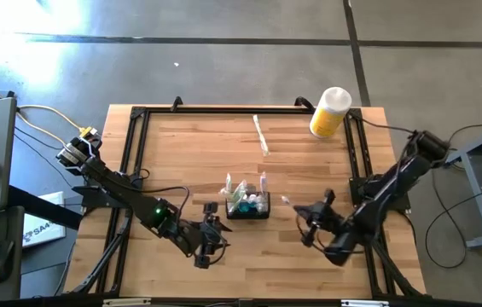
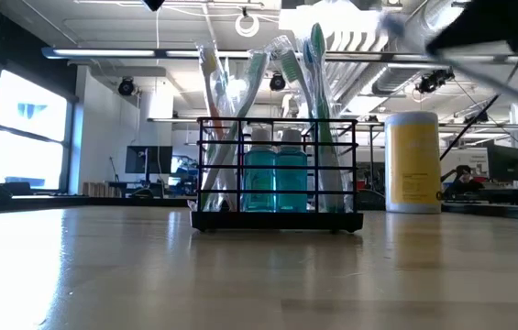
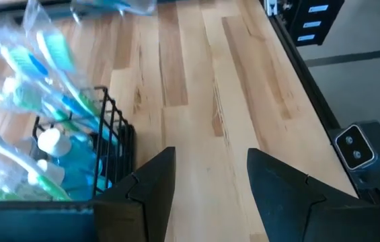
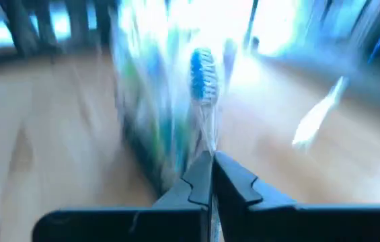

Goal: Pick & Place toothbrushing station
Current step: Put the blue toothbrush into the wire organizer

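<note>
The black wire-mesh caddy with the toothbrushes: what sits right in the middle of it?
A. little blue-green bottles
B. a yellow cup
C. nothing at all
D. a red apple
A: the low view shows two small blue-green bottles standing inside the black wire-mesh caddy, between the wrapped toothbrushes.

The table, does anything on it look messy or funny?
One wrapped toothbrush lies loose on the wood, far from the black caddy where the others stand. The right gripper pinches another wrapped toothbrush. Nothing looks spilled.
</note>
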### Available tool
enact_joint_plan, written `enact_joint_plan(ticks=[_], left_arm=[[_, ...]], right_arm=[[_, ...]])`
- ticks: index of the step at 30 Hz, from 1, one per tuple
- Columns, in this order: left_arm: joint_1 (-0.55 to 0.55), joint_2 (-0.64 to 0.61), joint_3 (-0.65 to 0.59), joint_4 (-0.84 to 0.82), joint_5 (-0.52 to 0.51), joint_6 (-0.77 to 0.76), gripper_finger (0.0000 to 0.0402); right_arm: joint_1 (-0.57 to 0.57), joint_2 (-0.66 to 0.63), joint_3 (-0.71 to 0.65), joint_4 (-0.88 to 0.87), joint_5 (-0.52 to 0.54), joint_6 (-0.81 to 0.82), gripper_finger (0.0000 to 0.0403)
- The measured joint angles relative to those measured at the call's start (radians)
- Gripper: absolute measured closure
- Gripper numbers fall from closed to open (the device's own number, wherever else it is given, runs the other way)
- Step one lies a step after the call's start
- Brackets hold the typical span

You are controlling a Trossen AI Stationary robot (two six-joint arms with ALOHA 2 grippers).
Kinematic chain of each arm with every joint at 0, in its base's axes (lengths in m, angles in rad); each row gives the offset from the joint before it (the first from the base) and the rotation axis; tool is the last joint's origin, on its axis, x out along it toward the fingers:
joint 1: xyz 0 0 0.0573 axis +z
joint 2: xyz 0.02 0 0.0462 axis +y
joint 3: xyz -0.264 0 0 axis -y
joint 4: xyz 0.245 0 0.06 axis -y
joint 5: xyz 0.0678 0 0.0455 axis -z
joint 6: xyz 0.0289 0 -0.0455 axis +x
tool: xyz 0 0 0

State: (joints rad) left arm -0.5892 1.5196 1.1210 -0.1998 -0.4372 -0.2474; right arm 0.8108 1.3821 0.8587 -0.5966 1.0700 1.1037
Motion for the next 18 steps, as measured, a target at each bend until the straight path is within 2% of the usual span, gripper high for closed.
enact_joint_plan(ticks=[4,6,12,15,18], left_arm=[[0.0,0.0,0.0,0.032,-0.01,0.088,0.0224],[0.0,0.0,0.0,0.033,-0.01,0.132,0.0224],[0.014,-0.012,0.0,0.032,-0.031,0.208,0.0224],[0.02,-0.039,-0.001,0.023,-0.039,0.221,0.0224],[0.038,-0.064,-0.001,0.006,-0.031,0.223,0.0224]], right_arm=[[0.085,-0.007,-0.018,0.052,0.388,-0.152,0.04],[0.113,-0.007,-0.044,0.04,0.493,-0.138,0.04],[0.091,-0.004,-0.098,-0.039,0.498,0.04,0.04],[0.065,-0.005,-0.098,-0.012,0.5,-0.019,0.04],[0.045,-0.022,-0.098,0.081,0.493,-0.169,0.04]])
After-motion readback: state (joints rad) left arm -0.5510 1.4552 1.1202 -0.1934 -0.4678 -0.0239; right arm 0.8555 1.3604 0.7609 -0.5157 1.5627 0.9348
